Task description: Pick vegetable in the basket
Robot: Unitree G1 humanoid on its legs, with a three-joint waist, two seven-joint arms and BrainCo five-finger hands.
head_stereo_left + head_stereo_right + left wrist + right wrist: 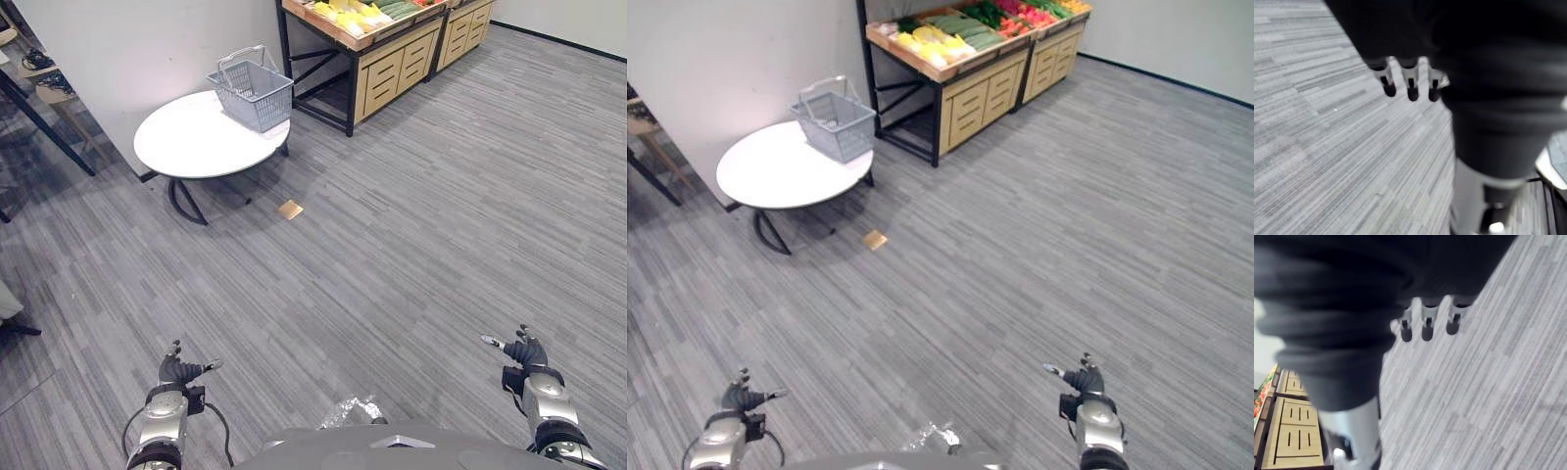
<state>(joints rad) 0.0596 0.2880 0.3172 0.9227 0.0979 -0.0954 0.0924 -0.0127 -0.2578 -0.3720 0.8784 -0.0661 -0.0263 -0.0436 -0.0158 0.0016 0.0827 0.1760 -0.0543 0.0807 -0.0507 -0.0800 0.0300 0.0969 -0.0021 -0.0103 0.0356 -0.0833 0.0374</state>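
A grey lattice basket [253, 93], handles raised, stands on the table [196, 142]; left hand [179, 372], right hand [526, 351] hang slack-fingered.

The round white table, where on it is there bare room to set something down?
The round white table is bare across its near and left parts, from the rim up to the grey basket at its far right edge. The wooden produce stand beyond is crowded, its top packed with vegetables.

Left hand [181, 370] and right hand [526, 351] hang low, fingers relaxed.
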